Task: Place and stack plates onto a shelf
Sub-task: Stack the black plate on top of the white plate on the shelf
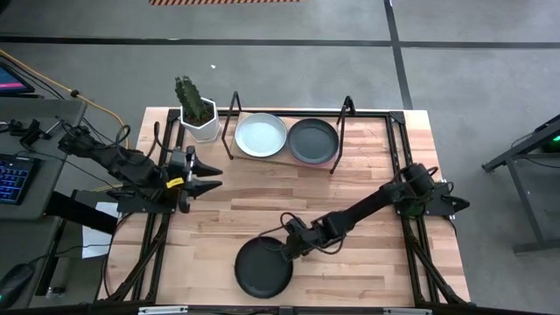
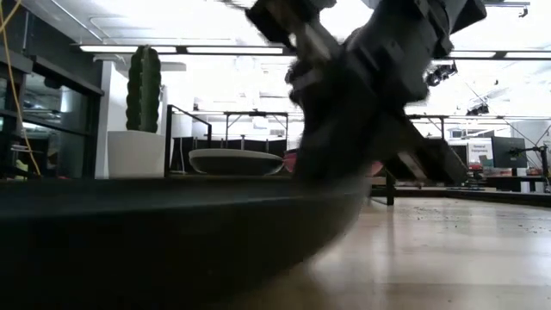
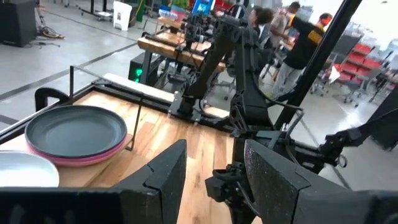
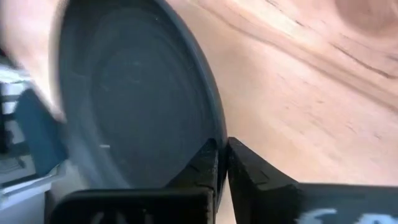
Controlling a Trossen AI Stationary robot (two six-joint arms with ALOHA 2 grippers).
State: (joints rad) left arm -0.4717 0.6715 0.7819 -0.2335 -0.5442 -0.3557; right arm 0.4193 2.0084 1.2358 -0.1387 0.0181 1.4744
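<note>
Two arms share a butcher-block table (image 1: 367, 254) of pale wood strips, its grain plain in the right wrist view. At the far edge stands the shelf (image 1: 229, 122), a light board in thin black wire with upright ends, beside a white pot (image 1: 203, 127) holding a ribbed green cactus (image 1: 192, 94). On the board sit two stacks side by side: a mint-white plate (image 1: 260, 135), and a teal plate (image 1: 313, 140) that rests on a pink plate (image 3: 74, 158), whose rim peeps out beneath it in the left wrist view. Near the front edge lies a black plate (image 1: 263, 268), round, shallow and matte, well apart from the shelf. The right gripper (image 1: 284, 248) reaches down to its far rim, and its fingers (image 4: 205, 165) are pinched together on that thin lip. The left gripper (image 1: 210, 174) waits above the table's left side with fingers spread and nothing between them. The risk, as I judge it, lies in the grip: the hold is on one edge only, so the smooth dish may pivot or slip out once lifted, and a tilted plate could knock the wire upright or scrape the stack already there. Whether the pinch is deep enough I cannot say, since the low view is partly filled by the plate's dark wall. A lopsided set-down on a rounded rim could also leave the pile off-centre.
</note>
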